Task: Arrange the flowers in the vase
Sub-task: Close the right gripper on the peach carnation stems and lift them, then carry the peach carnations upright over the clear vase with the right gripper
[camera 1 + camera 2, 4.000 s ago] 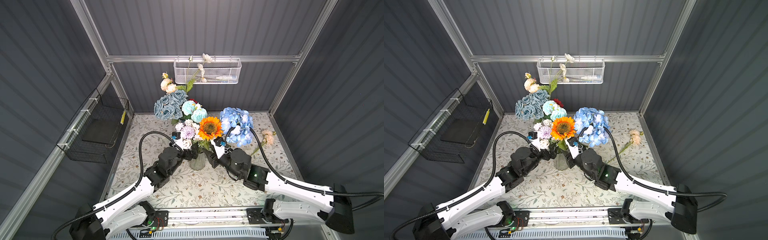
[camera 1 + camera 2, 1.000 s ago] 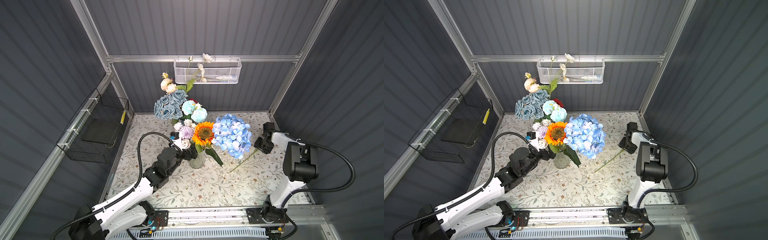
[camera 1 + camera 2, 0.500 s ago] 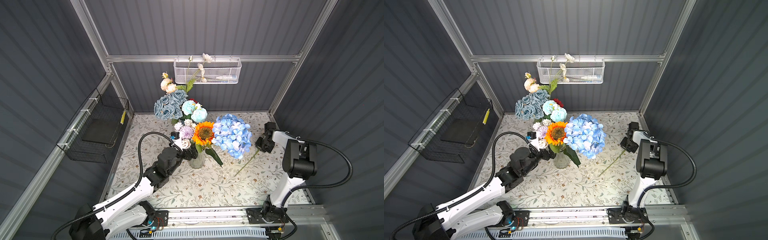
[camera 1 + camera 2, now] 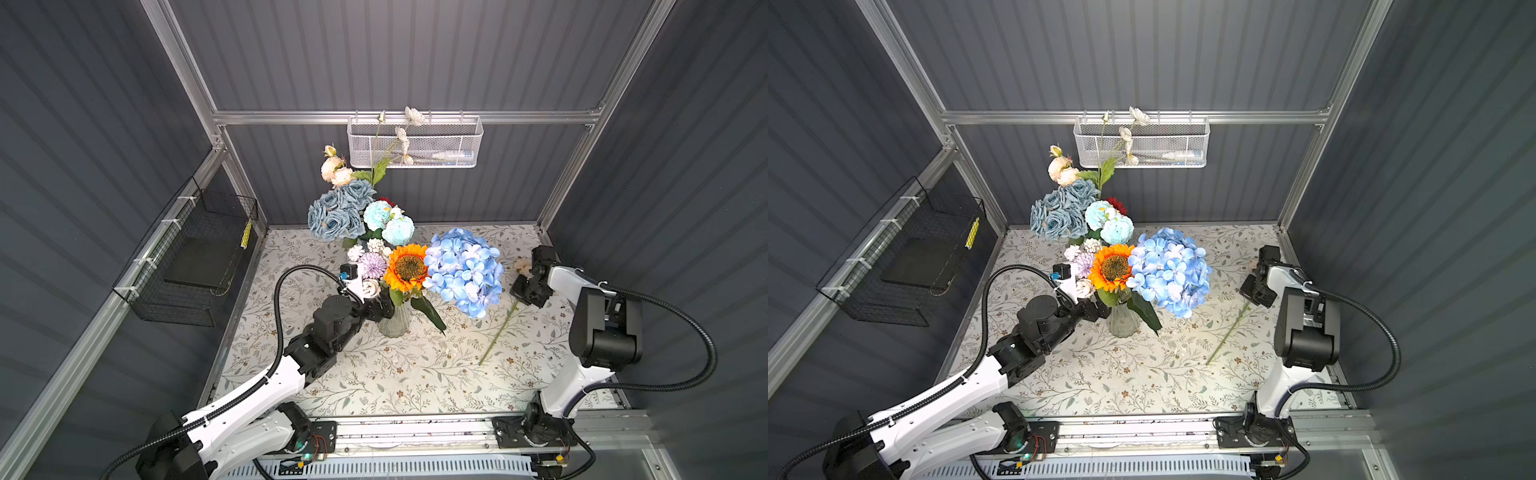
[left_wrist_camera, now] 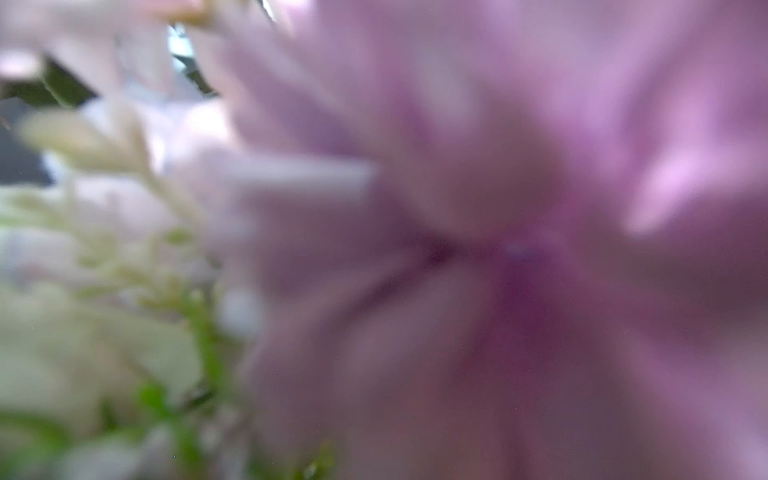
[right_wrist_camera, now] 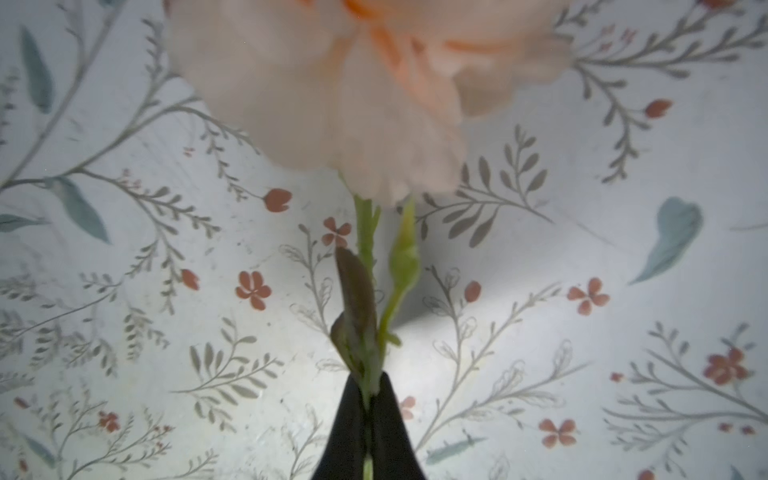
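Observation:
A clear glass vase [image 4: 392, 324] [image 4: 1123, 322] stands mid-table holding flowers: blue hydrangea [image 4: 463, 270], an orange sunflower [image 4: 409, 268], dusty-blue roses [image 4: 336, 212], aqua puffs [image 4: 388, 220] and a lilac bloom [image 4: 372, 264]. My left gripper [image 4: 382, 307] [image 4: 1096, 309] sits open beside the vase neck, partly under the blooms. The left wrist view is filled by a blurred lilac bloom [image 5: 498, 249]. At the right, a peach flower [image 4: 521, 266] [image 6: 353, 83] lies on the tablecloth. My right gripper [image 4: 525, 291] [image 6: 368, 382] is shut on its green stem [image 6: 365, 232] just below the head.
The held flower's long stem [image 4: 496, 332] trails toward the front across the floral tablecloth [image 4: 395, 374]. A white mesh basket [image 4: 415, 141] with pale blooms hangs on the back wall. A black wire basket [image 4: 195, 266] hangs on the left wall.
My right arm left the vase and swung to the peach flower at the right. In the last second its jaws shut on the stem. The left arm stayed at the vase.

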`<state>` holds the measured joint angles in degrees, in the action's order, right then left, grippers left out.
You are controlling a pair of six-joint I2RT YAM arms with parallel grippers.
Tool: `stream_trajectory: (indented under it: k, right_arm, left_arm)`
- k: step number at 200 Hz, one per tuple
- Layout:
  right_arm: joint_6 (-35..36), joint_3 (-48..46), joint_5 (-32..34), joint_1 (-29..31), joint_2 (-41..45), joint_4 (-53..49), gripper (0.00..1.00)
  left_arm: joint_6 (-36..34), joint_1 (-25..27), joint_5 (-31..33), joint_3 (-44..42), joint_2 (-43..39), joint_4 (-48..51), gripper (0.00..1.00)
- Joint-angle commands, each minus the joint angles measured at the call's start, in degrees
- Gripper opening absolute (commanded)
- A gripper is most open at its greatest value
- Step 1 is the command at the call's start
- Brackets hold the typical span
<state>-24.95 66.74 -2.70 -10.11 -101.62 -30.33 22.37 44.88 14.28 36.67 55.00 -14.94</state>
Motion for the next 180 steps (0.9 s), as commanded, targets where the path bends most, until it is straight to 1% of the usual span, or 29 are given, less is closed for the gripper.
stream_trajectory:
  k: [1,27,57,106,139,161,180]
  right_arm:
    - [1.4,-0.2,-2.9,-0.2,5.3,-0.6,0.0]
    - [1.3,-1.3,-5.7,-0.1,11.0,-0.4,0.0]
    - [1.7,-3.9,-9.5,1.0,17.7,1.3,0.0]
    - [2.2,-8.4,-9.4,5.8,28.8,4.4,0.0]
    - [0.6,-11.1,-7.6,9.8,33.0,5.9,0.0]
    - [-0.5,-12.6,-6.9,12.0,34.3,7.6,0.0]
    - [-1.1,-13.7,-6.7,13.7,35.1,8.5,0.0]
  left_arm:
    - [1.1,-0.2,-0.2,0.3,-2.8,2.5,0.99]
    - [1.8,-0.2,-3.0,-0.2,-6.0,5.5,0.99]
    - [1.6,-0.2,-6.1,0.7,-8.2,11.9,0.99]
    - [2.7,-0.3,-8.3,0.8,-13.8,19.5,0.99]
    - [3.0,-0.2,-8.3,-0.4,-18.2,22.2,0.99]
    - [2.5,-0.4,-9.9,-1.6,-18.5,21.5,0.99]
    - [2.4,-1.1,-13.3,-3.1,-18.1,19.2,0.99]
